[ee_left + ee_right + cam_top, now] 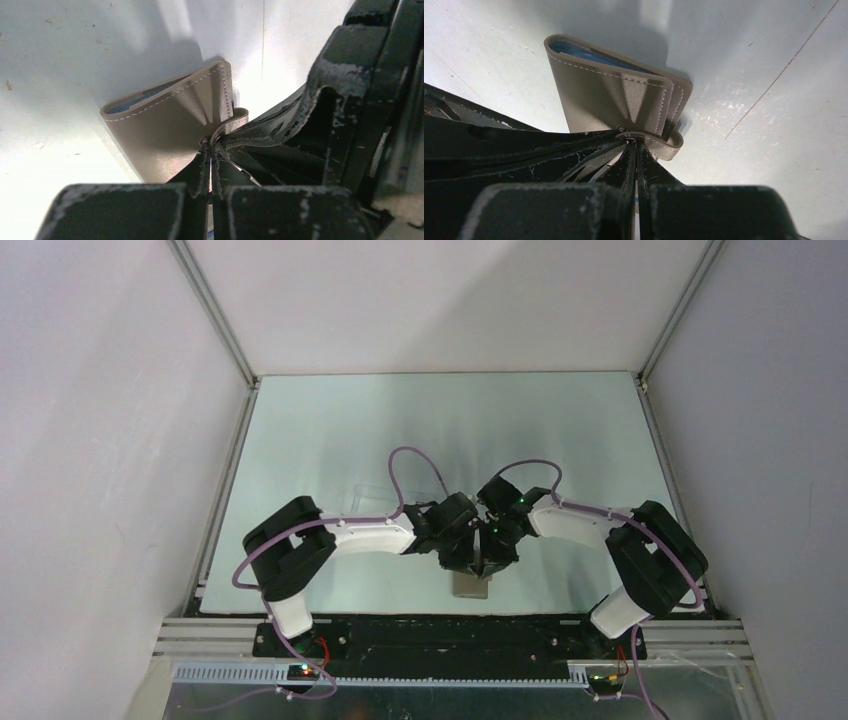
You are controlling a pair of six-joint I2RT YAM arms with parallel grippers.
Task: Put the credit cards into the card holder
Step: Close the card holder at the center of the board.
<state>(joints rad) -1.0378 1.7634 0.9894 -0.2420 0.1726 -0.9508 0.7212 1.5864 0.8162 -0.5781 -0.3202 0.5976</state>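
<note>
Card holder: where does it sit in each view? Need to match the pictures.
Top external: card holder low centre, at the table's near edge, just below where the left tool and right tool meet.
Left wrist: centre-left, blue-lined opening toward upper left.
Right wrist: upper centre, opening upper left.
Shared landmark: its snap tab, where both tools' tips converge.

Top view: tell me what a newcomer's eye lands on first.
The left arm and right arm converge near the front edge of the table, over the grey-brown card holder. Close up, the left tool and right tool, both shut, meet at its snap tab; blue lining shows inside.
</note>
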